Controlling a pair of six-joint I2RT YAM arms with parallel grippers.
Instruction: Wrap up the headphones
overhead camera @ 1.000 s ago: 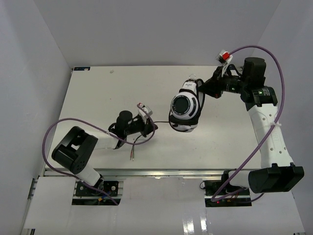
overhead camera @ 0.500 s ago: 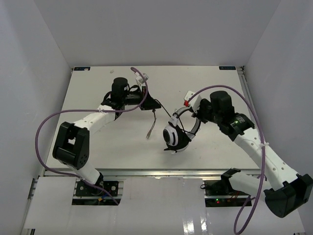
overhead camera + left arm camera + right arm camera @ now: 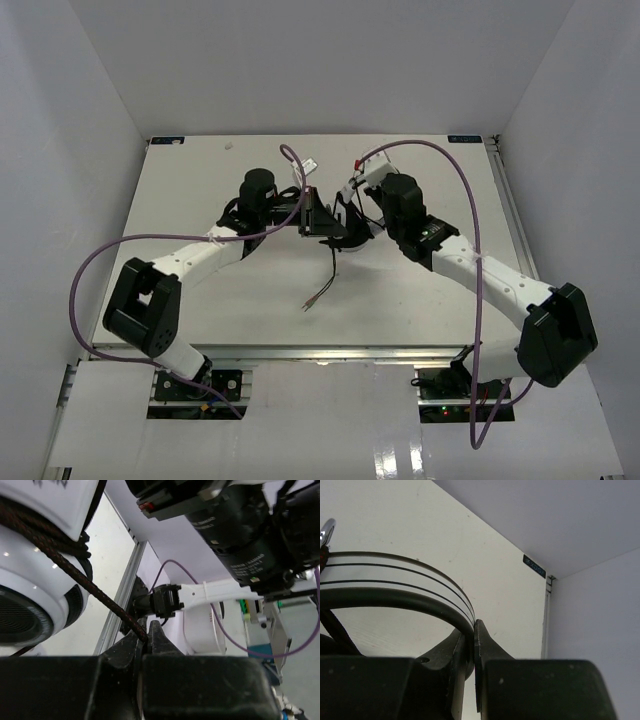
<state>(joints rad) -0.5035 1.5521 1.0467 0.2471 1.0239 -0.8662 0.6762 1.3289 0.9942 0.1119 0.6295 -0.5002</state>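
Wrapping underway, I judge: my left gripper (image 3: 148, 631) is clamped on the braided cable (image 3: 90, 590) just beside the headphones (image 3: 30, 580), and my right gripper (image 3: 472, 630) on their headband (image 3: 395, 600); next calls for a taut turn around them.

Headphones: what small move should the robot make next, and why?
Probably the left claw should sweep the cable around the headphones: the right claw pinches the headband, and a loose tail dangles unwrapped.

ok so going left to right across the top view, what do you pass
left arm's elbow → left gripper → headphones, pinched by the right gripper only → right gripper → right arm's elbow
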